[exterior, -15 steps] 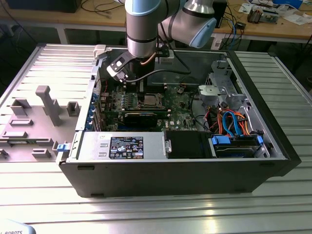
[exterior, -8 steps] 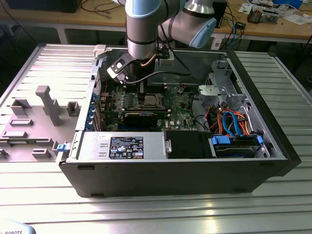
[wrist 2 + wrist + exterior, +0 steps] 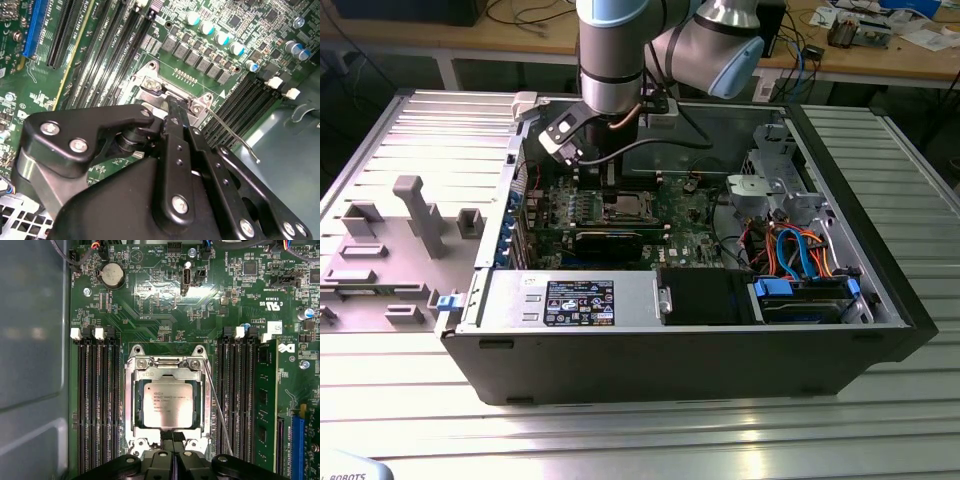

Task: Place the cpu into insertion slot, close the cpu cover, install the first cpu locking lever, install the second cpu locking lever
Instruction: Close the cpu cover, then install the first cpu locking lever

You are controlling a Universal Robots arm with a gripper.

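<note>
While the arm (image 3: 610, 60) hangs over the open case (image 3: 670, 350) in the exterior view, the slot (image 3: 625, 207) lies mid-board beneath it. In the first wrist view the cpu (image 3: 167, 402) sits in the slot with the cover (image 3: 131, 405) flat around it. The gripper (image 3: 173, 436) meets the cover's edge, fingers pressed together on nothing, likely to hold it down. The second wrist view gives depth the first flattens: a lever (image 3: 232, 134) angled up, seemingly unlatched.

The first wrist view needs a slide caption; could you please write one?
The cpu sits framed by the cpu cover, shut gripper at its edge.
</note>
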